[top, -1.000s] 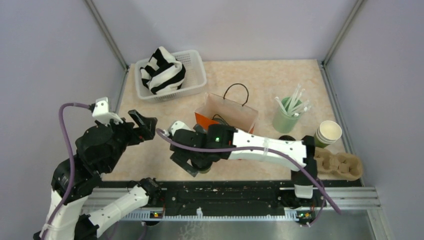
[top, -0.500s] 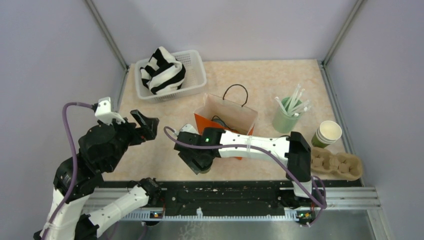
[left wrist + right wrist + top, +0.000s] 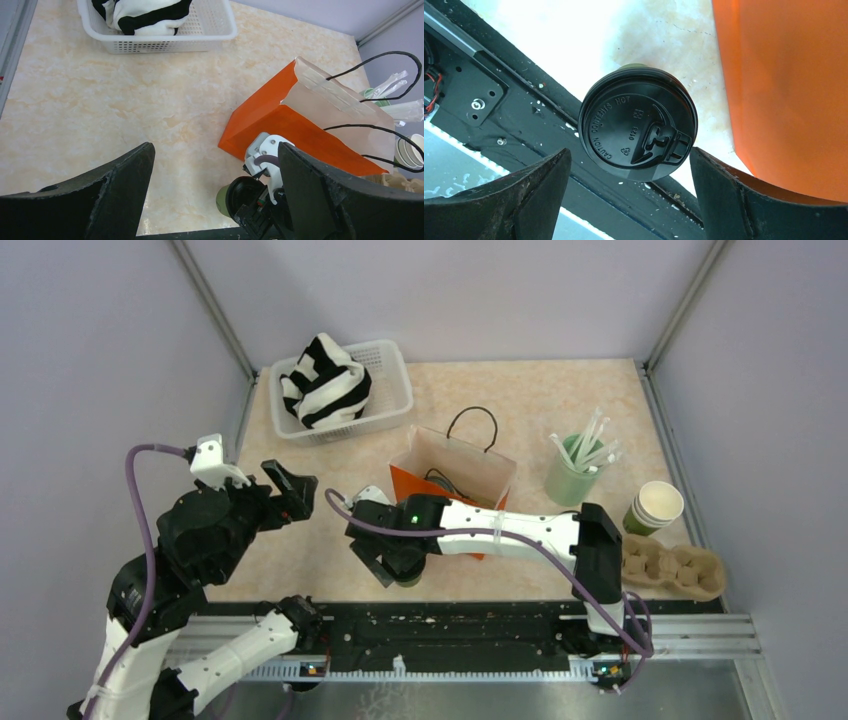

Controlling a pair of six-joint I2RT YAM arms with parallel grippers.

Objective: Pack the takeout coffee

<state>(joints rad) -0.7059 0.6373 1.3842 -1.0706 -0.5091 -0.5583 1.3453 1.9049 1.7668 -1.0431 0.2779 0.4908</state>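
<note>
Cup at the table's near edge, right jaws on either side of it

The dark green paper cup, capped with a round black lid, stands upright on the table right by the black rail and just in front of the near corner of the orange bag. The right arm reaches leftward across the front of the table, and the right gripper hangs over the cup with its fingers apart, one on each side of the lid. A sliver of background shows between one finger and the rim. The other fingertip sits right at the rim – touching or not, the wrist view does not settle.

The left gripper is held above the left part of the table, jaws wide apart and holding nothing, looking toward the bag and the cup.

The bag stands open, its black cord handles up. Behind it to the left is a white basket holding a black-and-white striped cloth. To the right of the bag stands a pale mint tumbler of white straws, then a stack of lidless green cups – cream inside – and nearer the rail a cardboard cup carrier.
</note>
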